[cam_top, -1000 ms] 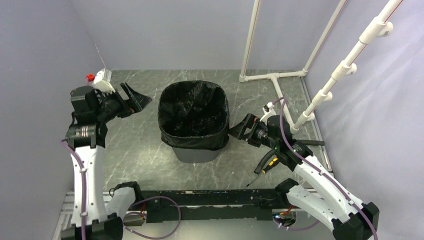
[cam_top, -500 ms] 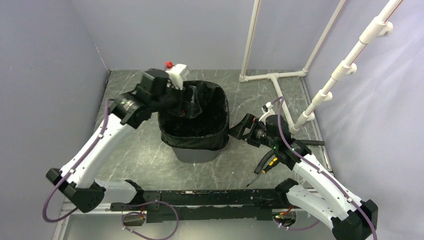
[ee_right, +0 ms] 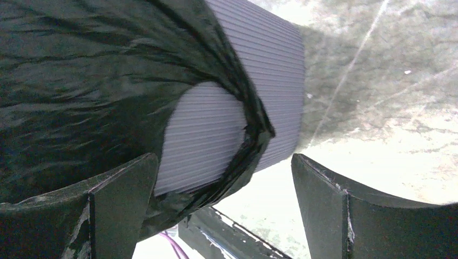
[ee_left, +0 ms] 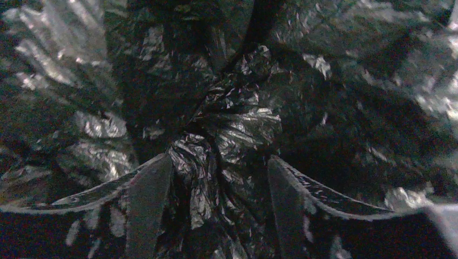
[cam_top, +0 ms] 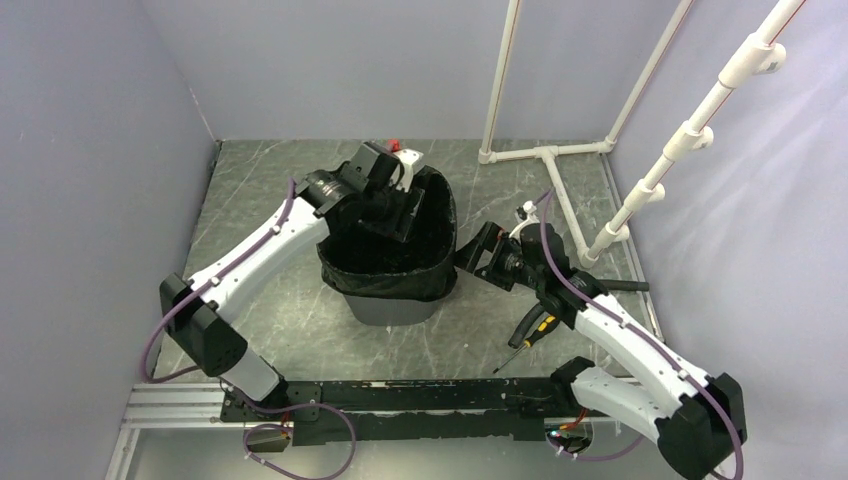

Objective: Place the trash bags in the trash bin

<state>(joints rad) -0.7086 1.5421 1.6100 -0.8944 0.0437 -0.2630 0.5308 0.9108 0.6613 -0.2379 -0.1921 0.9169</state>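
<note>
The trash bin [cam_top: 395,308] stands mid-table, a grey ribbed basket lined with a glossy black trash bag [cam_top: 385,270] whose edge drapes over the rim. My left gripper [cam_top: 400,215] reaches down inside the bin. In the left wrist view the left gripper [ee_left: 216,178] is open, with a crumpled bunch of the bag film [ee_left: 227,129] standing between its fingers. My right gripper [cam_top: 468,262] is open beside the bin's right wall. In the right wrist view the right gripper [ee_right: 222,162] faces the bin wall [ee_right: 270,65], and the bag's hanging edge [ee_right: 81,81] lies against its left finger.
A white pipe frame [cam_top: 545,152] stands at the back right. A screwdriver with a yellow and black handle [cam_top: 535,330] lies by the right arm. The black rail [cam_top: 400,395] runs along the near edge. Grey walls close in both sides.
My left arm swung from the left of the bin to over it and down inside, and its jaws narrowed around the film. The right arm barely moved.
</note>
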